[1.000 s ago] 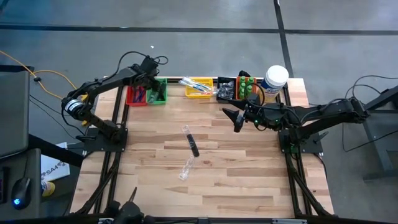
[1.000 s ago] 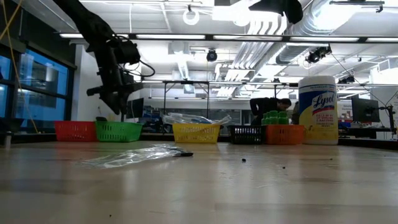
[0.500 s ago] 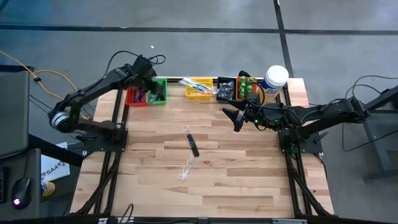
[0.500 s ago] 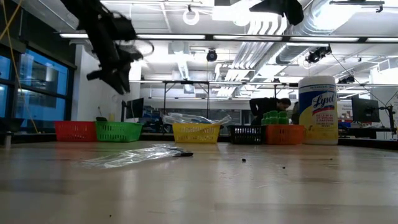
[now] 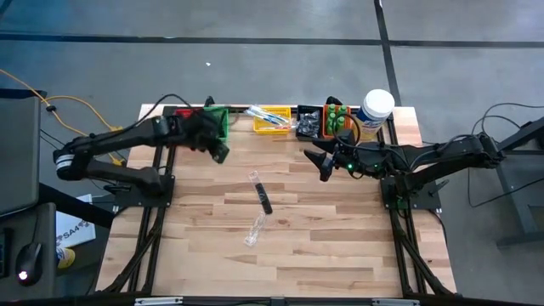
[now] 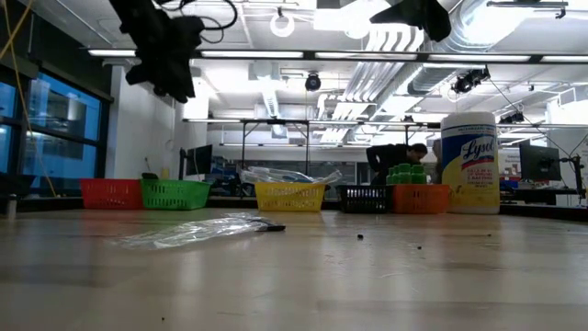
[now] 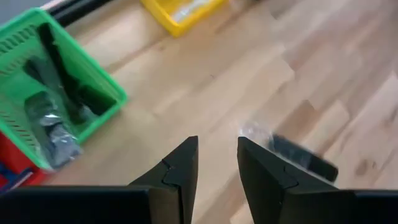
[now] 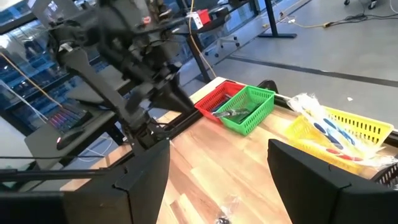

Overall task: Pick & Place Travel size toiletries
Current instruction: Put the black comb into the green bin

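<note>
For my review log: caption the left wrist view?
Empty left end effector above the table, green bin and wrapped black item ahead.

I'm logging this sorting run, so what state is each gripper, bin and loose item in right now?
Left gripper: open, empty, above the table near the green bin.
Right gripper: open, empty, waiting by the orange bin.
Green bin: upright, holds dark items.
Yellow bin: upright, holds clear-wrapped items.
Orange bin: upright, filled with green bottles.
Black tube: lying on the table, not binned.
Clear-wrapped toothbrushes: lying in the yellow bin.
White jar: upright, lid on.
</note>
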Robot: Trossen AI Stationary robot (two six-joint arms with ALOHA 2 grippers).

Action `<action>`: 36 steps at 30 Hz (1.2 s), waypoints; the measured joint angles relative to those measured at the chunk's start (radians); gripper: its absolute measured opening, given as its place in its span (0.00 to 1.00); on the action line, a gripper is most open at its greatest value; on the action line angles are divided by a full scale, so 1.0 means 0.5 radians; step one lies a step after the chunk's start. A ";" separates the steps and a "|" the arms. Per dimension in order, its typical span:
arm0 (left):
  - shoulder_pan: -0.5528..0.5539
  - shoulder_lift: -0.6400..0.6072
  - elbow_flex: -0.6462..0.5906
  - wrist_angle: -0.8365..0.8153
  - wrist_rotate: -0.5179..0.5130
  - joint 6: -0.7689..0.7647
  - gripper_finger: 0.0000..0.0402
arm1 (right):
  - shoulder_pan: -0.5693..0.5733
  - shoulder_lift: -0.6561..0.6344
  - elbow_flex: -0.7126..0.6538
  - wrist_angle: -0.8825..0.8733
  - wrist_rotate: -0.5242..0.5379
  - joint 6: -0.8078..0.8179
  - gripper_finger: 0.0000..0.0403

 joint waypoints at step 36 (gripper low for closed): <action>-0.791 -0.053 -0.780 1.121 0.000 -0.189 0.27 | 0.102 0.389 0.000 0.095 -0.181 0.624 0.64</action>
